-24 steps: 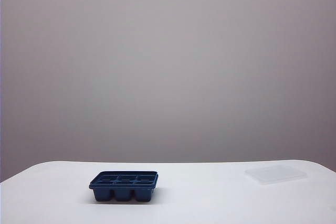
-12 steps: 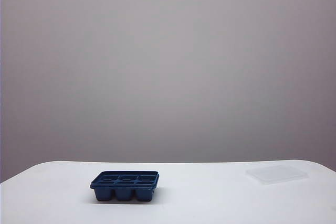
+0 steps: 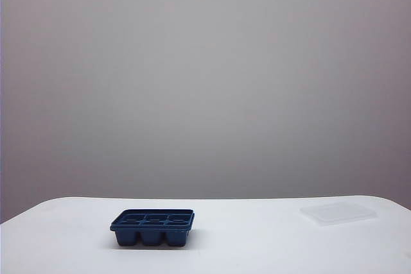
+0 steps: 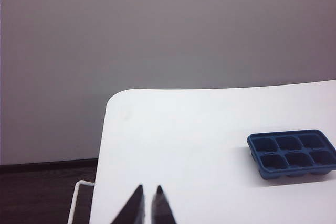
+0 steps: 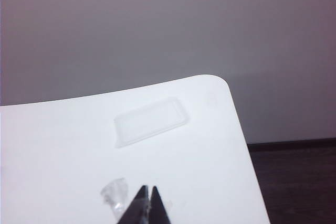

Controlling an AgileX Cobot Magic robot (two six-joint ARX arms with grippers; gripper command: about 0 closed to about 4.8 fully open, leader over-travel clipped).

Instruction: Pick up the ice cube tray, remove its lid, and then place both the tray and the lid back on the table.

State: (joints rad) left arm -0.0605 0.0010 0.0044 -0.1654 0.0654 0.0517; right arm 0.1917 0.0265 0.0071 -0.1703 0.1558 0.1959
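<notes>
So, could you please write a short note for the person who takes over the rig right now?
Left claw: shut, empty, over the table near its left edge, away from the ice cube tray.
Right claw: shut, empty, over the table's right side, short of the lid.
Tray: upright on the table, left of centre, uncovered.
Lid: flat on the table, far right, apart from the tray.
Done: lid off, both pieces set down.
Left: nothing visible; a small clear scrap lies near the right claw.

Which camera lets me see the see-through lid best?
The right wrist view: the lid lies flat on the table, large and whole. The exterior view shows it small and faint at the far right. The left wrist view shows no lid.
</notes>
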